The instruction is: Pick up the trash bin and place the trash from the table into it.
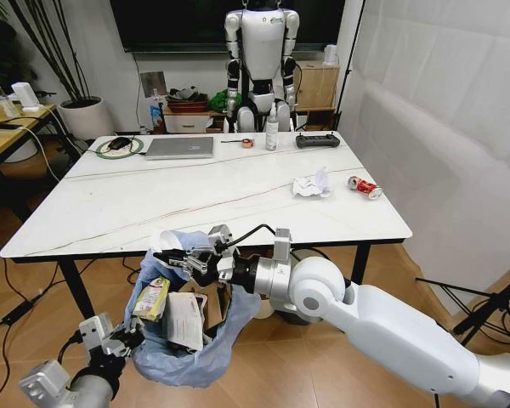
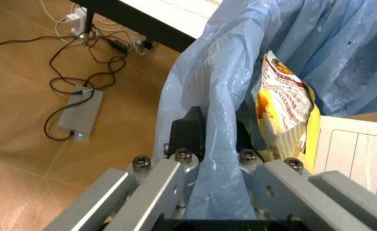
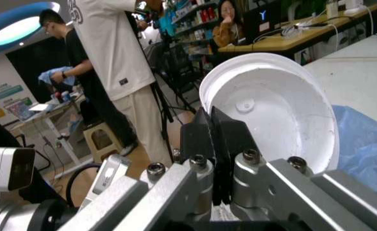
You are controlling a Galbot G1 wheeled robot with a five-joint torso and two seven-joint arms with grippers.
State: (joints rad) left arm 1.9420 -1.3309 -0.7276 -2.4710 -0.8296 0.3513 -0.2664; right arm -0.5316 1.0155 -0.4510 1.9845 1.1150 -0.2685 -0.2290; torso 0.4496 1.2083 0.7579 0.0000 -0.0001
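The trash bin, lined with a crinkled light-blue bag, hangs below the table's front edge. My left gripper is shut on the bag-covered rim, one dark finger outside it. A yellow wrapper and a white card lie inside. My right gripper is over the bin's mouth, shut on the edge of a white bowl, which stands nearly upright. On the table's right part lie a crumpled white tissue and a crushed red can.
At the table's far side are a laptop, a spray bottle, a black controller and a mouse on a green-rimmed pad. A humanoid robot stands behind. A wooden desk is at left. Cables and a power brick lie on the floor.
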